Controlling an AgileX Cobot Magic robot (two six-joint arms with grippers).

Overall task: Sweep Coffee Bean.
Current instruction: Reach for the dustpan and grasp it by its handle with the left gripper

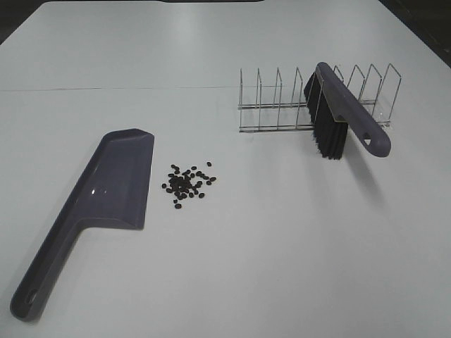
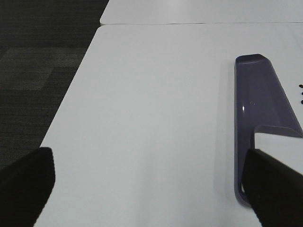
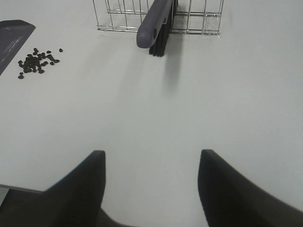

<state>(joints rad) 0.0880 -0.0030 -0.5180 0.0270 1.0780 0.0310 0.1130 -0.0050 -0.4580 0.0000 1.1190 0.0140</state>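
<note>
While the left arm's jaws gape wide and the right's half open, both empty, tiny dark-brown oval coffee beans (image 1: 187, 182) lie left of centre on the white tabletop (image 1: 282, 246), their patch stretching lower-left to upper-right beside the purple-grey dustpan (image 1: 120, 179).

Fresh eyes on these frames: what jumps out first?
In the high view, the dark cluster of coffee beans lies mid-table, just right of the purple-grey dustpan lying flat. Farther back on the right, the matching brush sits slotted in a wire rack, bristles down.

Small dark coffee beans (image 1: 187, 182) lie in a loose cluster on the white table (image 1: 232, 267)
</note>
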